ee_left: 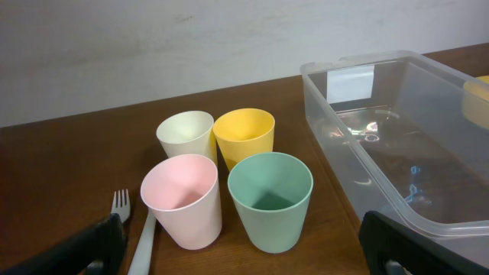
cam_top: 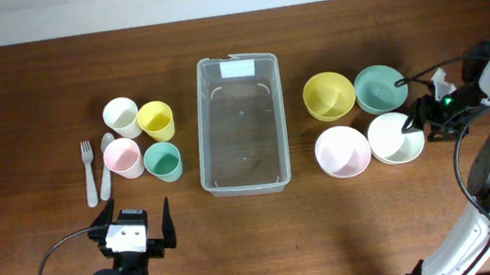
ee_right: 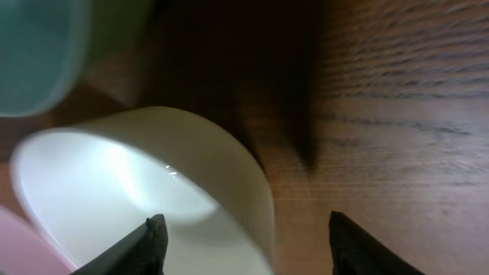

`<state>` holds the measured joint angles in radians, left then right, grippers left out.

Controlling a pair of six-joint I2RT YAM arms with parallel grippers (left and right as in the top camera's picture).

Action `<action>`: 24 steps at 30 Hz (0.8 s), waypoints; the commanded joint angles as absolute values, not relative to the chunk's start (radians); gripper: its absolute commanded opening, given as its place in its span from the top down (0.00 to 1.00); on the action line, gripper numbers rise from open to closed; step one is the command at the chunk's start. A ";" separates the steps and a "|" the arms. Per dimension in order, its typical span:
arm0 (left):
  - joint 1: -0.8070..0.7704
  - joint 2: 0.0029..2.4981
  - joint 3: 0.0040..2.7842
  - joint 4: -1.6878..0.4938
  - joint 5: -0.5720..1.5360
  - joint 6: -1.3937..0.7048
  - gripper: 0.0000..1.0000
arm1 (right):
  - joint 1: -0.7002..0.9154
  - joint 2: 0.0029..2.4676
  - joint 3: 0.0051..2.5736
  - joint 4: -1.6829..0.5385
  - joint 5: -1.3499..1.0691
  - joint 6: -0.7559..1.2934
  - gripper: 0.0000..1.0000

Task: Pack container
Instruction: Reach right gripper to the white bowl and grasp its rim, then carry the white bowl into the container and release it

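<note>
The clear container (cam_top: 199, 124) stands empty in the middle of the table, its white label at the far end; its near corner also shows in the left wrist view (ee_left: 336, 145). My right gripper (cam_top: 414, 121) hangs over the right rim of the white bowl (cam_top: 394, 144). In the right wrist view the gripper (ee_right: 246, 221) is open and straddles the white bowl's wall (ee_right: 114, 183), one finger inside, one outside, neither touching. My left gripper (cam_top: 137, 219) is wide open near the front edge, empty, in front of the cups (ee_left: 241, 229).
Yellow (cam_top: 329, 95), teal (cam_top: 378, 88) and pink (cam_top: 342, 151) bowls sit right of the container. Cream (cam_top: 120, 114), yellow (cam_top: 155, 120), pink (cam_top: 122, 158) and teal (cam_top: 163, 162) cups stand left of it, with a fork (cam_top: 89, 174) and spoon (cam_top: 105, 163) beside them.
</note>
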<state>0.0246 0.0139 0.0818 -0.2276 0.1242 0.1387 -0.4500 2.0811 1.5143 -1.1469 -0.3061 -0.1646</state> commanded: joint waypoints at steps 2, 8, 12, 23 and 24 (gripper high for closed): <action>0.020 0.006 0.073 -0.228 0.135 0.152 0.01 | -0.443 2.090 1.435 -1.098 -0.319 -0.171 0.45; 0.020 0.006 0.073 -0.228 0.135 0.152 0.00 | -0.474 2.090 1.384 -1.020 -0.318 -0.115 0.75; 0.020 0.006 0.073 -0.228 0.135 0.152 0.00 | -0.508 2.089 1.384 -1.019 -0.342 -0.115 0.89; 0.020 0.006 0.073 -0.228 0.135 0.152 0.00 | -0.581 1.917 1.385 -1.054 -0.462 -0.115 0.96; 0.020 0.006 0.073 -0.228 0.135 0.152 0.00 | -0.581 1.880 1.385 -1.059 -0.490 -0.115 0.96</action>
